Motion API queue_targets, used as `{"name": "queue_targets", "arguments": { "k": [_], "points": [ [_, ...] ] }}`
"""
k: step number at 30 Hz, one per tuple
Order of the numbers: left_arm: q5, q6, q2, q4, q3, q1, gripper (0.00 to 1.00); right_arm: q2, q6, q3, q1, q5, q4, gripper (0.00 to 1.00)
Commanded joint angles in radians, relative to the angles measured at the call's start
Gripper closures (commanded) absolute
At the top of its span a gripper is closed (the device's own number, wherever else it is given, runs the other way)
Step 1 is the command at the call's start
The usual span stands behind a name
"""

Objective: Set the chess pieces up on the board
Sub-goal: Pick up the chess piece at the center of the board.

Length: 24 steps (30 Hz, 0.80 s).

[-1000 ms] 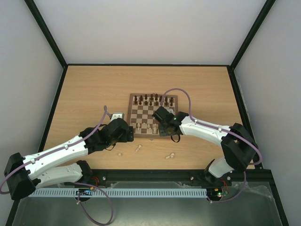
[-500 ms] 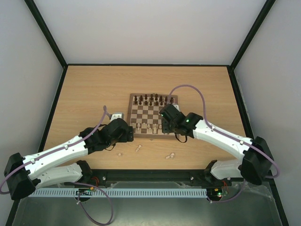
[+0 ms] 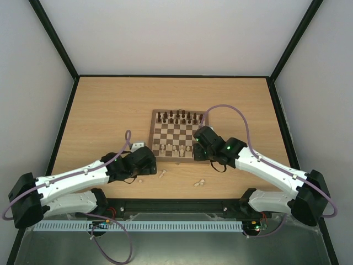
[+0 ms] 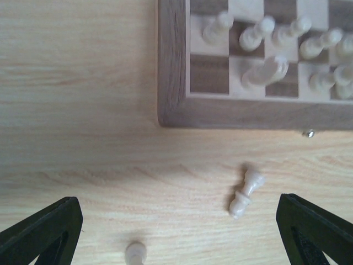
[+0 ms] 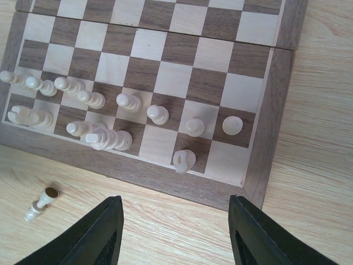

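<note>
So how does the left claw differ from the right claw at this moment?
The left claw is spread wide, while the right claw is open less far. The left claw hangs over the table just off the board's near-left corner, with a fallen pale piece below it. The right claw hangs at the board's near-right corner. Both are empty.

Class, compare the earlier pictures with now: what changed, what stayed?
The right gripper drew back from over the board towards its near right corner, jaws open, empty. The left gripper, open, slid nearer the loose chess pieces by the board, which stayed put.
</note>
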Motion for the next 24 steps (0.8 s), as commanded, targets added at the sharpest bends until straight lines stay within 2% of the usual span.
{"name": "queue_targets", "arguments": {
  "k": [1,6,12,15,20,24],
  "points": [
    [0.033,-0.066,0.065,-0.046,-0.036,-0.057,0.01,-0.025,-0.063,-0.02,-0.006,-0.03,-0.034,0.47],
    [0.034,-0.157,0.158,-0.068,-0.037,-0.144,0.01,-0.051,-0.086,-0.029,-0.006,-0.094,-0.022,0.47],
    [0.033,-0.286,0.183,-0.078,-0.058,-0.22,0.02,-0.074,-0.1,-0.043,-0.005,-0.126,-0.004,0.47],
    [0.038,-0.315,0.183,-0.08,-0.074,-0.233,0.11,-0.077,-0.104,-0.045,-0.006,-0.136,0.003,0.47],
    [0.034,-0.332,0.173,-0.075,-0.094,-0.235,0.33,-0.078,-0.106,-0.05,-0.006,-0.142,0.006,0.47],
    [0.022,-0.329,0.18,-0.07,-0.102,-0.231,0.41,-0.078,-0.106,-0.049,-0.006,-0.142,0.006,0.47]
  ]
}}
